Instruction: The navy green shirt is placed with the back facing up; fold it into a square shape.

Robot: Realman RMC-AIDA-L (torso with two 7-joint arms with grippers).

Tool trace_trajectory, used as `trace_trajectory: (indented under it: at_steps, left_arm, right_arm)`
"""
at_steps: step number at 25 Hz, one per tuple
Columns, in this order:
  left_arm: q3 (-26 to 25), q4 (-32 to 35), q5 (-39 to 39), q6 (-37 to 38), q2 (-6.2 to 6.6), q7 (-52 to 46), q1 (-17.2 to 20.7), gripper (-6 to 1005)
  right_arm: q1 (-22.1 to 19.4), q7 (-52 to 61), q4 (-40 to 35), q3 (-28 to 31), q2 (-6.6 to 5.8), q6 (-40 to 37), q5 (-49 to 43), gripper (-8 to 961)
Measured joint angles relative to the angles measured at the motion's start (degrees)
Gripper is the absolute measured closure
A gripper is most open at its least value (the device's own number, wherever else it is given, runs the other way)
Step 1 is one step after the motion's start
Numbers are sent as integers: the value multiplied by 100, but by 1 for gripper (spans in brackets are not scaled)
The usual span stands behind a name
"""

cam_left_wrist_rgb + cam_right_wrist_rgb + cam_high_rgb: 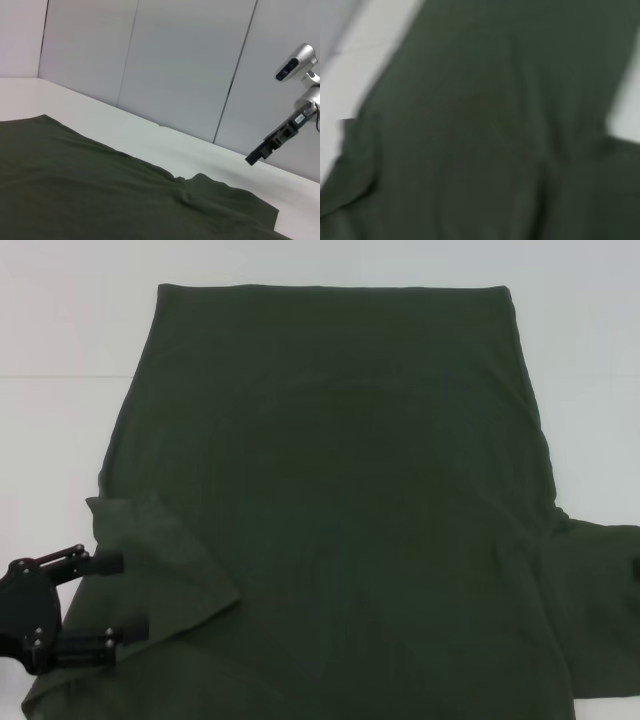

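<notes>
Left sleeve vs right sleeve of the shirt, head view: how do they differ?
1. The left sleeve lies turned in over the navy green shirt; the right sleeve lies spread outward, flat on the table.
2. The open left end effector sits at the left sleeve's edge; the right end effector hangs above the table, off the right sleeve.
Shared: same dark olive fabric, both plain.

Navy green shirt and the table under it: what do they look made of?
The navy green shirt looks like soft matte knit fabric: it drapes, wrinkles, and its sleeve folds over by the left gripper. The table looks smooth, white, probably laminate.
</notes>
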Motion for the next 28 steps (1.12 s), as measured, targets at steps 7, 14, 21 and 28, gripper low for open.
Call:
trace_trajectory:
  at_steps: [7,14,21,28]
  left_arm:
    - [49,11,27,17,14,23,2,52]
    - [49,20,32,-53,16,83,-11,52]
    - [49,19,42,-59,23,87,-10,52]
    - [49,19,42,-87,25,89,3,52]
  right_arm:
    - [46,1112,109,25,-238,-31,-1053,148]
    - [216,1130,793,-69,-259,266,-1398,149]
    - [346,1134,1003,-179,-231,507,-1495,149]
    - [362,1188,1015,-367,-188,688,-1578,149]
